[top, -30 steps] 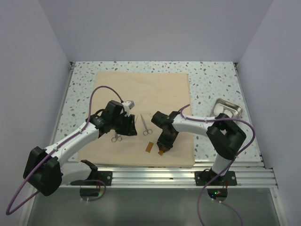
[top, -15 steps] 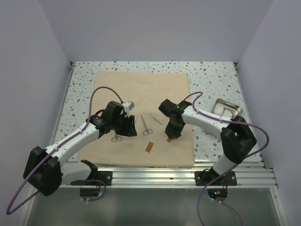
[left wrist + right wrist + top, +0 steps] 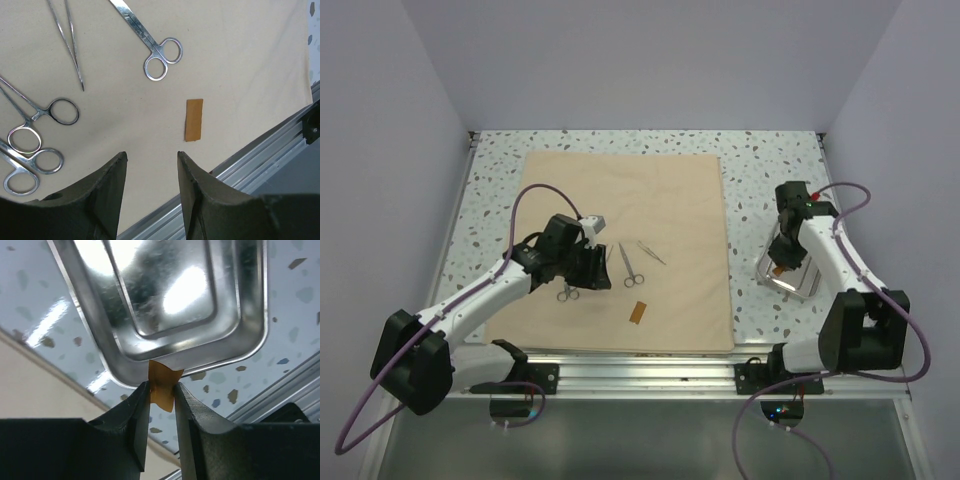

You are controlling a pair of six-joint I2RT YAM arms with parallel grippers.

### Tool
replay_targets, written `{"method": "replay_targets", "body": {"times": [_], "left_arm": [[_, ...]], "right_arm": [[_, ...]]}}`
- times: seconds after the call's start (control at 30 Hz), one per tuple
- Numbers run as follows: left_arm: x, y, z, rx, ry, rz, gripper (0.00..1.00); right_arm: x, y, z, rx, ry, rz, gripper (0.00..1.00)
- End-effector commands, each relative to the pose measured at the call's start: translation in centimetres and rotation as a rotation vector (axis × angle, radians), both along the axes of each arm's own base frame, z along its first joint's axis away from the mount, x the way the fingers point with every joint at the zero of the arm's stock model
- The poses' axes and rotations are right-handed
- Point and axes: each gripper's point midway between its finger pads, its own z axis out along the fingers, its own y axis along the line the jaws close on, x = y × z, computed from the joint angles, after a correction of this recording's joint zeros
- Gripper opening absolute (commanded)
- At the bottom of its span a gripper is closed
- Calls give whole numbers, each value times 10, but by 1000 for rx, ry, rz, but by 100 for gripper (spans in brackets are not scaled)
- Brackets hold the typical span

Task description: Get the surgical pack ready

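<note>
One surgical pack [image 3: 660,200]: was laid flat on the table [image 3: 770,170], left of centre; nearly square, edges squared with the table's.
Left claw [image 3: 150,157]: was held open over it.
Right claw [image 3: 161,390]: was closed on a tan strip [image 3: 164,376] above the tray [image 3: 220,352].

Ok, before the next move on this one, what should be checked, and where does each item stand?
1. The right gripper is pinching the orange strip: ok.
2. That strip is over the rim of the steel tray: ok. Touching it: cannot tell.
3. Tray interior bare where visible: ok.
4. The left gripper is open, holding nothing, above the fabric sheet: ok.
5. The second strip and the scissors lie on the sheet, apart: ok.
6. Sheet spread flat: ok.
</note>
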Motion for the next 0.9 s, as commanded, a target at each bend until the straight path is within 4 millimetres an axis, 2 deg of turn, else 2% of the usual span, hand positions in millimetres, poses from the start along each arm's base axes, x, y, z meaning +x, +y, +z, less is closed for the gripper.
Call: {"method": "replay_targets", "body": {"times": [0.0, 0.03, 0.1, 0.23, 0.4, 0.53, 0.57, 0.67, 0.73, 0.77, 0.8, 0.87], "left_arm": [[6, -4, 6, -28, -34, -20, 49], [6, -5, 6, -31, -37, -23, 49], [6, -6, 6, -31, -35, -24, 49], [8, -6, 9, -32, -37, -22, 49], [8, -4, 10, -26, -37, -16, 49], [7, -4, 9, -24, -34, -12, 50], [7, -4, 9, -25, -33, -13, 50], [9, -4, 10, -27, -37, -10, 49], [9, -4, 11, -26, -41, -9, 50], [9, -4, 11, -25, -41, -7, 49], [10, -3, 11, -24, -44, -5, 49], [12, -3, 12, -20, -51, 2, 50]], "right_arm": [[-11, -43, -7, -96, 54, 54, 30], [-11, -51, -15, -102, 71, 38, 31], [-7, -54, -22, -107, 92, 61, 31], [3, -47, -42, -63, 131, 94, 32], [9, -43, -46, -33, 130, 104, 38], [8, -39, -48, -13, 139, 120, 49], [8, -39, -46, -14, 135, 121, 53], [10, -42, -34, -28, 135, 116, 56], [20, -41, -13, -42, 93, 108, 56], [13, -36, -6, -36, 115, 104, 56], [13, -28, 0, -11, 99, 71, 56], [14, 5, 17, 18, 88, 115, 55]]}}
